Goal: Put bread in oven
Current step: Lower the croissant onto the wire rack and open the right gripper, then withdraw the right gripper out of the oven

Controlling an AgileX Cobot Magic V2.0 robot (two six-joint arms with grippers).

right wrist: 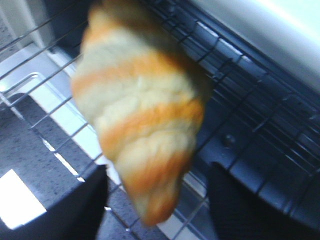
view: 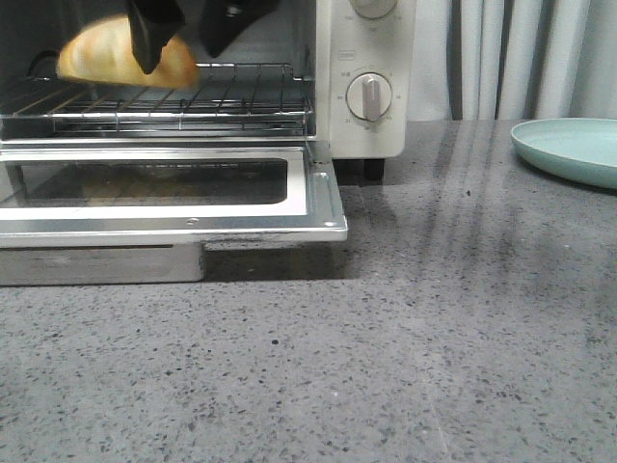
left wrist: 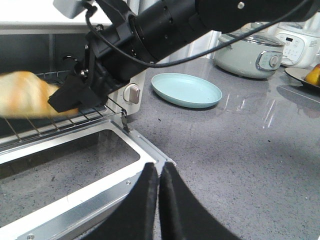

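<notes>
The right arm (left wrist: 200, 25) is matte black, built of thick rounded cylindrical segments. A thin black cable (left wrist: 220, 47) loops loosely beside the casing, and a small bright screw head sits near the arm's far end. Its wrist is black. The right gripper (left wrist: 75, 97) ends in flat, black, wedge-shaped fingers (view: 145, 39) with angular edges. The left gripper (left wrist: 159, 195) shows two smooth, black, tapered fingers (left wrist: 142, 210), slightly glossy along their inner edges.
</notes>
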